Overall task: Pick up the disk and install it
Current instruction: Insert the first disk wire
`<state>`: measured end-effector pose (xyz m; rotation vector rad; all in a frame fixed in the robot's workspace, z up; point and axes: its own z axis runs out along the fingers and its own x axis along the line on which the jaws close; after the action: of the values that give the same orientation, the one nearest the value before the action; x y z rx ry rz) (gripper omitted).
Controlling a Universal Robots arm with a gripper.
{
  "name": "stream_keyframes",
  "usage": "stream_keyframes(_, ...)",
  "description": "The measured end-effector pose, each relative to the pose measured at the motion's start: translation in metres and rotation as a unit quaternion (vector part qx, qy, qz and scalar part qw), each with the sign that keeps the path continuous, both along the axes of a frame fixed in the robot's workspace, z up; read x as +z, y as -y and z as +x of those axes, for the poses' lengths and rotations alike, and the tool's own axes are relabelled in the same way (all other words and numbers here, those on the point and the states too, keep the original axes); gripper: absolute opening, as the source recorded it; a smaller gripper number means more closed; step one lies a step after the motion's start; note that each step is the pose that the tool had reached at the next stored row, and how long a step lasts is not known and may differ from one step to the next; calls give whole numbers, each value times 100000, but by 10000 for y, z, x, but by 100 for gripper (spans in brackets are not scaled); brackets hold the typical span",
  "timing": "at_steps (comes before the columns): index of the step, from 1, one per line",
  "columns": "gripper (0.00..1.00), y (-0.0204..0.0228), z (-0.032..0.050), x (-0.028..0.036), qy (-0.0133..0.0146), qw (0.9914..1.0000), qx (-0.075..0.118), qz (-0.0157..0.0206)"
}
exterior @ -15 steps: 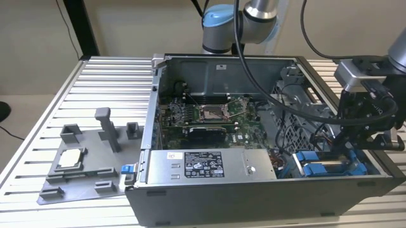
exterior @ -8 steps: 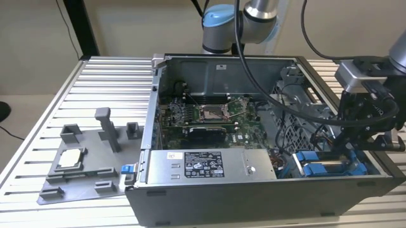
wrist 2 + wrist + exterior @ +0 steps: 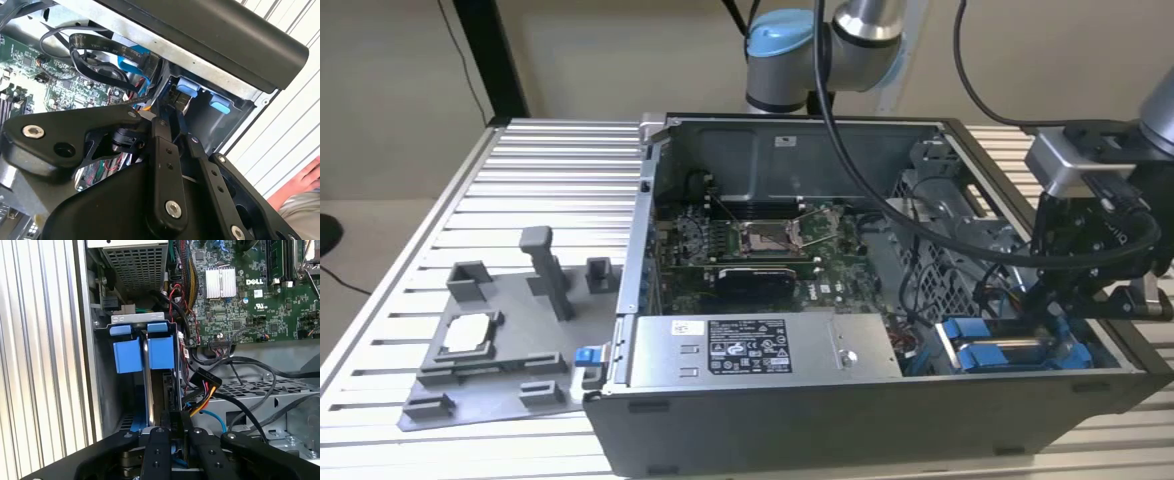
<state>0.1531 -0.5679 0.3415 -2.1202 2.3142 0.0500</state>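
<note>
Soft even indoor light, dim shadow inside the computer case (image 3: 854, 430), pale glare on table slats (image 3: 547, 170)

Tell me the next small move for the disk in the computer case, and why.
Probably a short, straight push deeper in. The silver-grey metal disk in its blue plastic carrier stands on edge in the corner bay of the open dark grey computer case, with the black tool right behind it; full seating cannot be confirmed.
</note>
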Motion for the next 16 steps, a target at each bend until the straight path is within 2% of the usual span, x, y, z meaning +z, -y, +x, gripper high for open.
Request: stream_keyframes(16, 0, 0, 0, -18, -1, 99998, 628, -173)
